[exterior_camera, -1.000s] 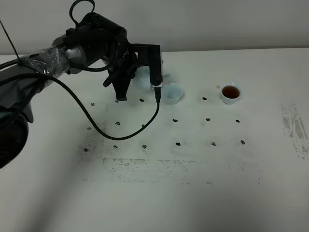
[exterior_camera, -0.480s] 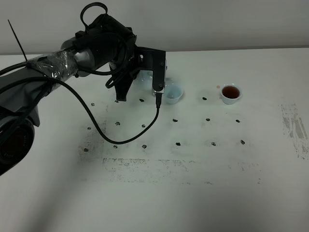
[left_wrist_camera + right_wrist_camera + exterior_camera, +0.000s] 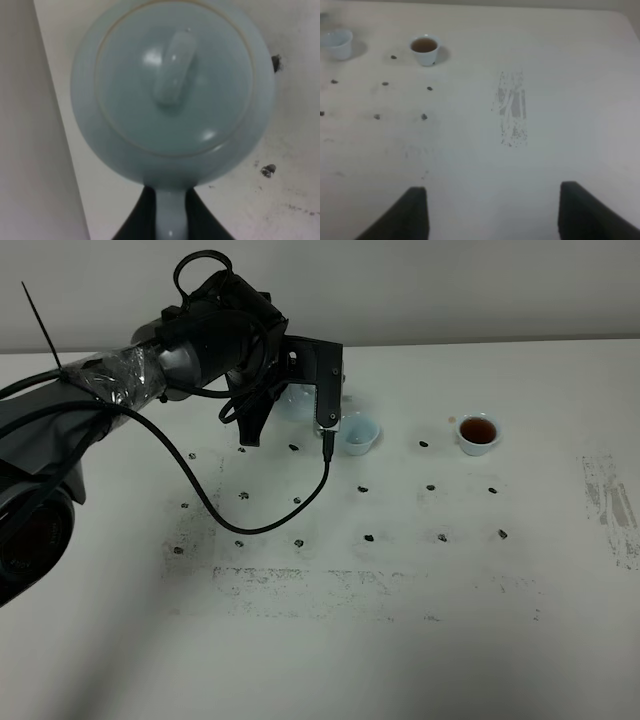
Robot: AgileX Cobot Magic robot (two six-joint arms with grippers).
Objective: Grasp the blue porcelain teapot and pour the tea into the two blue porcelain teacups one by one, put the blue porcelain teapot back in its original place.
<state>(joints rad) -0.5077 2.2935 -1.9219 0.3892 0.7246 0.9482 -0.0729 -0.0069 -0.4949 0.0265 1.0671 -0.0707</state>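
Gripping the teapot handle, your left claw shows wrist-side and overhead; overhead adds two cups at 3 o'clock.

We see the blue porcelain teapot soft and out of focus from the left wrist, its handle and the left gripper clamped on it cut by the frame edge. From high, the left arm hides most of the teapot, which sits at ten o'clock of the nearer teacup, whose contents we cannot make out.
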